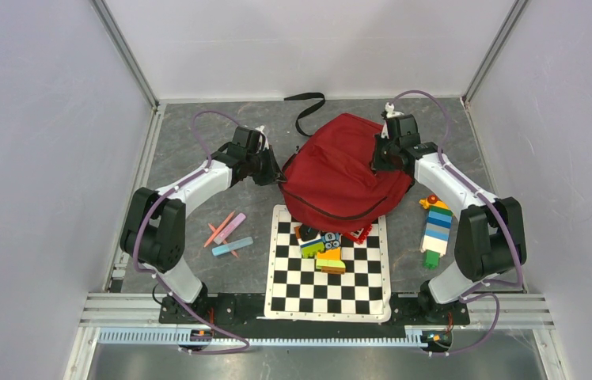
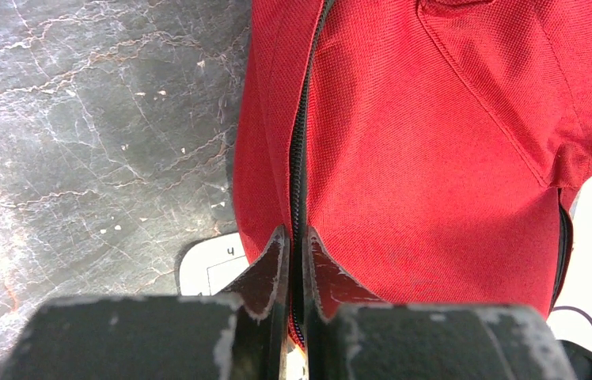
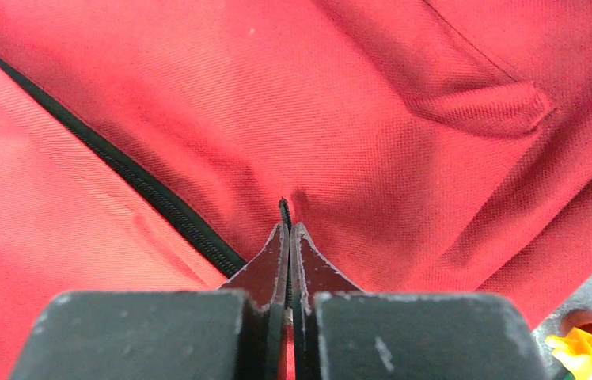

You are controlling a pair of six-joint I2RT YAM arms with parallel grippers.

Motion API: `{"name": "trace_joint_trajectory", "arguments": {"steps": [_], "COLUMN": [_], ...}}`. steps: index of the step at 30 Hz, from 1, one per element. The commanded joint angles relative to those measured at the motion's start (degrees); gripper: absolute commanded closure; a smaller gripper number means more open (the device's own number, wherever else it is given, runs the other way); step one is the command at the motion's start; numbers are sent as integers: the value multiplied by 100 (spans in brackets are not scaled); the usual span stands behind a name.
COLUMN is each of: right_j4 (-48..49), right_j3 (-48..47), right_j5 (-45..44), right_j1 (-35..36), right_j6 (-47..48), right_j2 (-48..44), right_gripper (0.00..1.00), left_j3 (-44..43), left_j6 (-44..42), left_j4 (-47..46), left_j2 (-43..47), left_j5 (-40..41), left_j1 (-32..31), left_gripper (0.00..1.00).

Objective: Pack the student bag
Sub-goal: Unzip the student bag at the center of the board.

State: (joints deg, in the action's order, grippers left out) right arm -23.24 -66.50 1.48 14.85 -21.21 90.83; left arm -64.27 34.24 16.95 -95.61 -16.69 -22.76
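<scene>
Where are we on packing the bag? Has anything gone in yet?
Done: nothing visibly packed, and the zipper looks shut where it shows. In hand: the left gripper and right gripper are each pinched on the student bag, at opposite sides. Left: the crayons, the toy blocks on the checkered mat and the block stack all lie outside.

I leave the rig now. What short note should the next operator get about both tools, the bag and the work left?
Left tool: shut on the zipper seam of the large dark red fabric backpack, its left side.
Right tool: shut on the same backpack, right side.
Backpack lies partly on the black-and-white checkered mat; zipper looks closed.
Done: both grips.
To do: open it, pack the coloured toy blocks on the mat, pastel sticks, striped block tower.
</scene>
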Motion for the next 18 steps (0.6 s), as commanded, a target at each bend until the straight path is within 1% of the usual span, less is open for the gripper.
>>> {"name": "trace_joint_trajectory", "arguments": {"steps": [1,4,11,18], "right_j4": [511,768,1135,1255], "right_j3": [42,126,134,-575], "right_j5": [327,462,414,390], "right_j1": [17,41,76,360], "right_j6": [-169,-224,-154,-87], "right_j2": [-97,-117,-66,457], "right_gripper": [100,100,100,100], "left_j3": [7,-24,-92,-171], "left_j6": [-335,-332,-344,-438], "left_j4": [-60,-61,-95,-105], "left_j2": [163,118,58,21], "left_j5": [-89,-114,-155,-236], "left_j1": [-23,-20,-35,-35], "left_gripper": [98,98,98,98]}}
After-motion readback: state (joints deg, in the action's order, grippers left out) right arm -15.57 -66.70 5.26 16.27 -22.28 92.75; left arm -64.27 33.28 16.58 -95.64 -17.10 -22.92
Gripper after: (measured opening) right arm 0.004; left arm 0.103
